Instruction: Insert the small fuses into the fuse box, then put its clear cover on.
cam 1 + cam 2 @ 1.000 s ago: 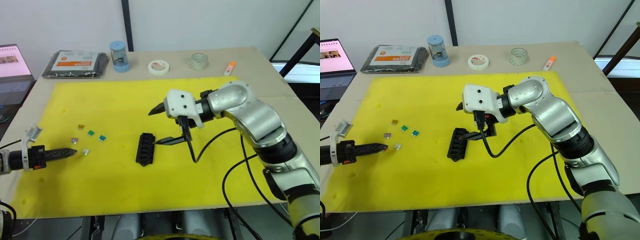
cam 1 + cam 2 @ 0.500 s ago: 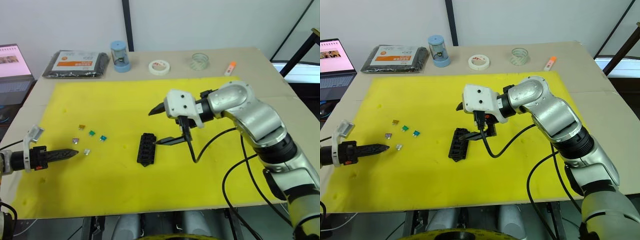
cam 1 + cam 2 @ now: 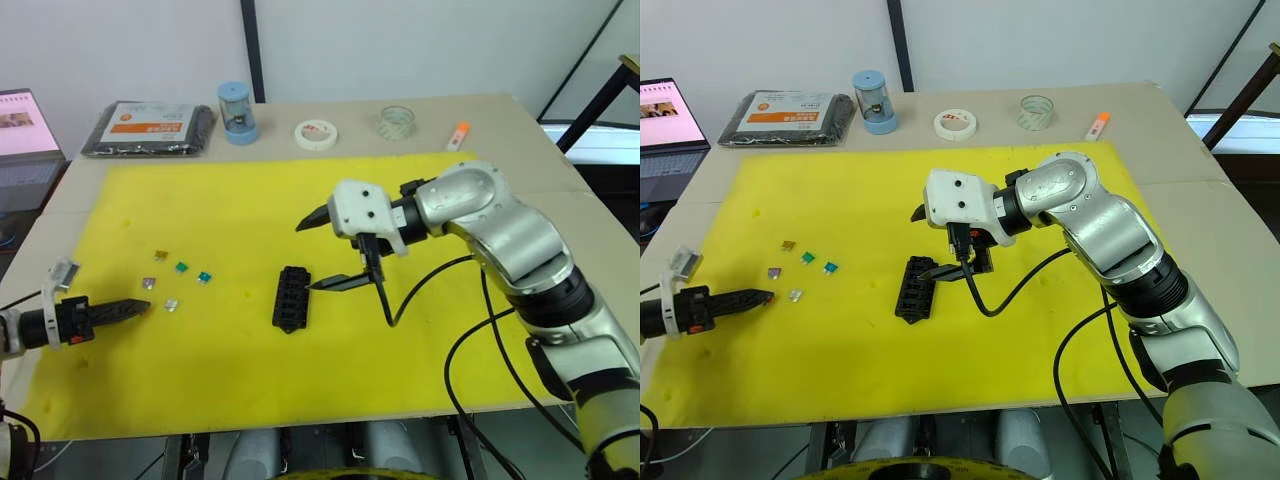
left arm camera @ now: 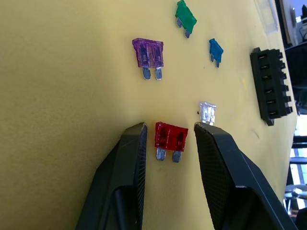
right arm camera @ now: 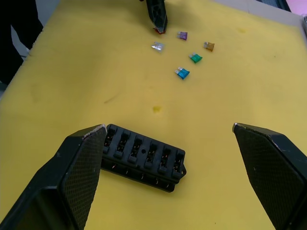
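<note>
Now: left gripper (image 4: 168,132) open astride red fuse (image 4: 170,138), seemingly untouched | right gripper (image 5: 168,129) wide over fuse box (image 5: 143,157)

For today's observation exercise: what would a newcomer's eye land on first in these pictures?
First, the bright yellow mat covering the table. Mid-mat lies the black fuse box, with the right tool open beside it. Toward the mat's left edge, the left tool straddles a red fuse lying flat, with the other small fuses scattered just beyond.
</note>
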You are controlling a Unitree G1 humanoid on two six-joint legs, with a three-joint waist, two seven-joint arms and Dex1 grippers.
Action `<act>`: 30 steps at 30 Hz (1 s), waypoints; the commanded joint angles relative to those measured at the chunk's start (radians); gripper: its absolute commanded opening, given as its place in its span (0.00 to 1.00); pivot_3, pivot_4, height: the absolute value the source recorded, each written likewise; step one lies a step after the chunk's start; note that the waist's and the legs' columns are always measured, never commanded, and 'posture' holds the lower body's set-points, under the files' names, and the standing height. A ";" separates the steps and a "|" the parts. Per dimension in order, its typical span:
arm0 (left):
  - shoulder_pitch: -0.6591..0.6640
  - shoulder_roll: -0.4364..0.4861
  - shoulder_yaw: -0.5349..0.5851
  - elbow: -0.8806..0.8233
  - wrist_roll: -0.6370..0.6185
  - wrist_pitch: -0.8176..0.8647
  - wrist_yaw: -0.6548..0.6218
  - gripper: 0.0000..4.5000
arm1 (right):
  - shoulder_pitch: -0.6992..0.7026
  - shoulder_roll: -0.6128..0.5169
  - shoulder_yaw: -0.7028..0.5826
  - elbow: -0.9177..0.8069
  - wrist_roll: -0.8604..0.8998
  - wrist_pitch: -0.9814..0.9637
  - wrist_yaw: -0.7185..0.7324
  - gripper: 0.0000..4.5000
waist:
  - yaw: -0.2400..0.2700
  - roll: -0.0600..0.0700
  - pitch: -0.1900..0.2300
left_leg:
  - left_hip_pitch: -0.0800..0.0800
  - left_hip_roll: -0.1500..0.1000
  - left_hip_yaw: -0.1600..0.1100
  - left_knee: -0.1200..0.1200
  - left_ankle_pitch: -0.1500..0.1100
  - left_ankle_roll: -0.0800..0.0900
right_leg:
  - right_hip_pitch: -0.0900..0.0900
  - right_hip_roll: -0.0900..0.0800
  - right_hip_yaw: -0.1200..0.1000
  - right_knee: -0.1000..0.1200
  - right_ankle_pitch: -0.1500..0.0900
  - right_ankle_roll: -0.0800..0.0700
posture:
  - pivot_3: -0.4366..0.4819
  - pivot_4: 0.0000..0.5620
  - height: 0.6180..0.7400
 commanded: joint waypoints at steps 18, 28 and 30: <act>0.069 -0.004 0.019 -0.037 -0.023 0.016 0.012 0.09 | -0.024 0.001 -0.020 -0.004 -0.004 -0.021 0.009 1.00 | -0.001 0.000 0.000 | 0.000 0.001 0.001 0.000 0.000 0.000 | -0.001 0.000 0.000 0.000 0.000 0.000 | 0.48 0.27 1.00; 0.071 -0.002 0.039 -0.032 -0.037 0.031 0.022 0.09 | -0.025 0.003 -0.018 0.001 -0.007 -0.029 0.015 1.00 | -0.001 0.000 0.000 | 0.000 0.001 0.001 0.000 0.000 0.000 | -0.001 0.000 0.000 0.000 0.000 0.000 | 0.48 0.27 1.00; 0.081 -0.004 0.043 -0.042 -0.042 0.036 0.026 0.09 | -0.025 0.004 -0.017 0.000 -0.007 -0.030 0.015 1.00 | -0.002 0.000 0.000 | 0.000 0.001 0.001 0.000 0.000 0.000 | -0.001 0.000 0.000 0.000 0.000 0.000 | 0.48 0.27 1.00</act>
